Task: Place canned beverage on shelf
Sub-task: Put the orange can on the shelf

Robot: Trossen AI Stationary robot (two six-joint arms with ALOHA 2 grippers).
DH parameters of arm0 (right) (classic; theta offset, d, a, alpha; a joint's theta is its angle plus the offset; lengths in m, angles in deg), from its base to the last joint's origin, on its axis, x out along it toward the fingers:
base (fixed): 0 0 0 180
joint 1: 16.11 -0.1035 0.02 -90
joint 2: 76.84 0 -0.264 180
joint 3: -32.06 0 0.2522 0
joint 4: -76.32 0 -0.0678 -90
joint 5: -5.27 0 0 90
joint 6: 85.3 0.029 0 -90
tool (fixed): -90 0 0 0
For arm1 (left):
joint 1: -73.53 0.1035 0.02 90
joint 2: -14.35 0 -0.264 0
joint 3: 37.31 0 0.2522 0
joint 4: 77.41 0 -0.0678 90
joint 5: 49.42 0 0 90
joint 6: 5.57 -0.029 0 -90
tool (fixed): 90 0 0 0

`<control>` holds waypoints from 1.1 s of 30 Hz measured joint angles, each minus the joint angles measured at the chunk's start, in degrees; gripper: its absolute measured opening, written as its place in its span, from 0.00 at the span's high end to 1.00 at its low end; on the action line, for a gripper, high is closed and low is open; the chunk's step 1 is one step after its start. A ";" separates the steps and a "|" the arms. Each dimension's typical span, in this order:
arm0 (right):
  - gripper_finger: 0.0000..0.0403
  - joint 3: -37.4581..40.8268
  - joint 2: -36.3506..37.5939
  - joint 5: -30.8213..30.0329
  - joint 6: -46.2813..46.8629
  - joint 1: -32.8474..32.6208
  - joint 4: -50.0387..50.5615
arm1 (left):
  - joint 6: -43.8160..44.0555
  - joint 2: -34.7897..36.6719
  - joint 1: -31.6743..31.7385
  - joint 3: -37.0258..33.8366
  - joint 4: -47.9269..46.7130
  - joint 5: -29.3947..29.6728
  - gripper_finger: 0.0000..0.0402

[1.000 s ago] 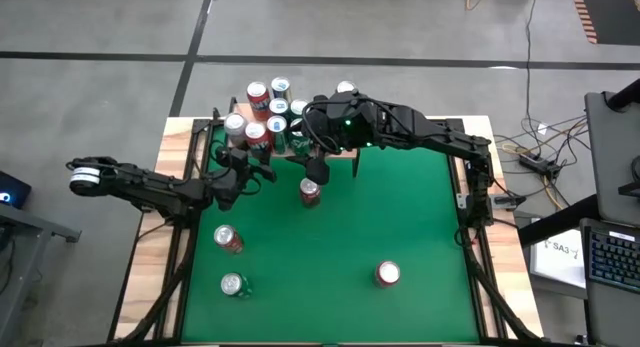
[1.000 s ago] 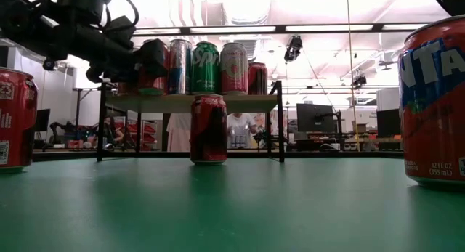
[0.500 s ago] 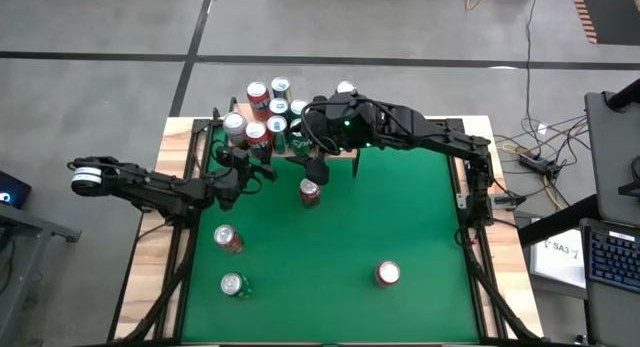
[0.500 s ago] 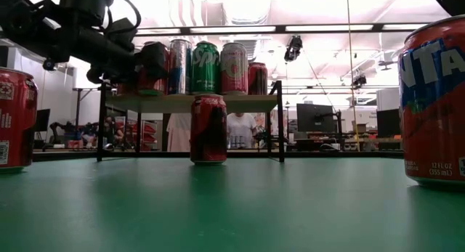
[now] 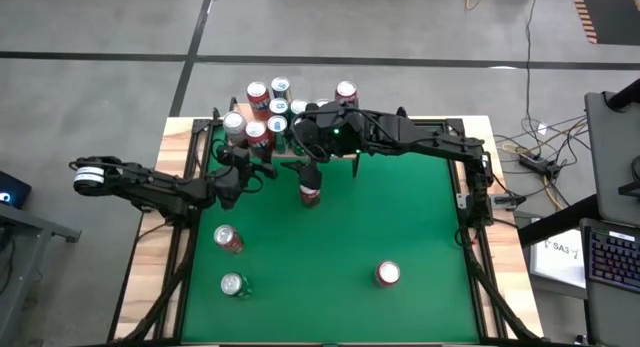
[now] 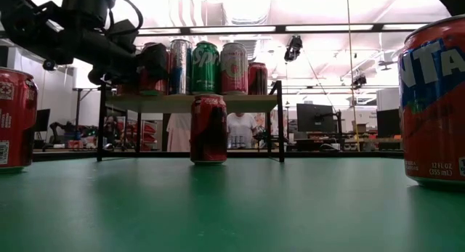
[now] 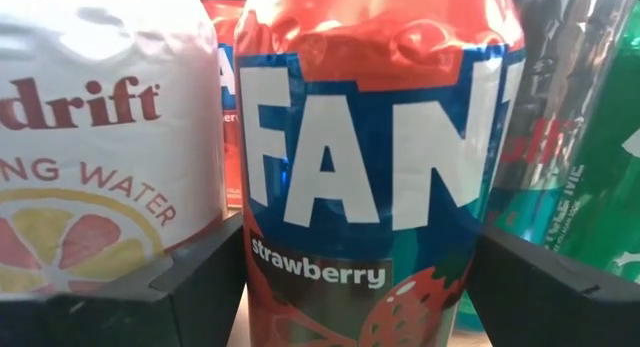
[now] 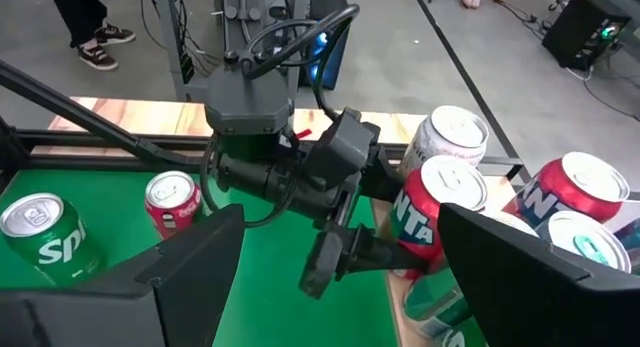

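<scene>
A red Fanta strawberry can [image 7: 370,167] stands upright among several cans at the near left of the light-wood shelf [image 6: 218,102]; it also shows in the high view [image 5: 257,134]. My left gripper [image 5: 249,162] reaches in from the table's left and is open around this can. My right gripper [image 5: 310,174] hangs wide open high above a red can [image 5: 310,195] that stands on the green table in front of the shelf. Its fingers [image 8: 190,277] touch nothing. My left gripper has the Fanta can between its two open fingers, on the can's two opposite sides, low on its wall [image 7: 252,272]. The fingers come in about level from the table's near left. The can is upright beside a white can [image 7: 100,157], its base at the shelf's edge [image 8: 405,277].
Three more cans stand on the green table: a red one [image 5: 228,239], a green one [image 5: 235,284] and a red one [image 5: 388,274]. The shelf top is crowded with cans [image 6: 205,67]. People stand in the room behind the table [image 6: 240,132].
My right arm has moved a little, uncovering more of a can at the shelf's back right. Its gripper has shifted a little left and now hangs over the red can on the table.
</scene>
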 joint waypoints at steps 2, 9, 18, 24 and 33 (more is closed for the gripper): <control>0.19 0.01 0.01 -0.02 0.03 0.02 -0.04 | -0.02 0.00 0.19 0.00 0.15 0.00 0.23; 0.19 -0.06 0.01 -0.04 0.21 0.00 -0.17 | -0.10 -0.02 0.52 0.11 0.30 -0.09 0.23; 0.19 -0.06 0.01 -0.04 0.37 0.00 -0.97 | -1.72 -0.02 0.82 0.96 0.28 -0.02 0.23; 0.19 -0.06 0.01 -0.02 1.14 0.00 -1.02 | -1.98 -0.02 1.17 0.96 0.28 -0.11 0.23; 0.19 -0.06 0.01 -0.02 2.97 0.00 -1.75 | -0.95 -1.63 2.04 0.98 0.74 -0.12 0.23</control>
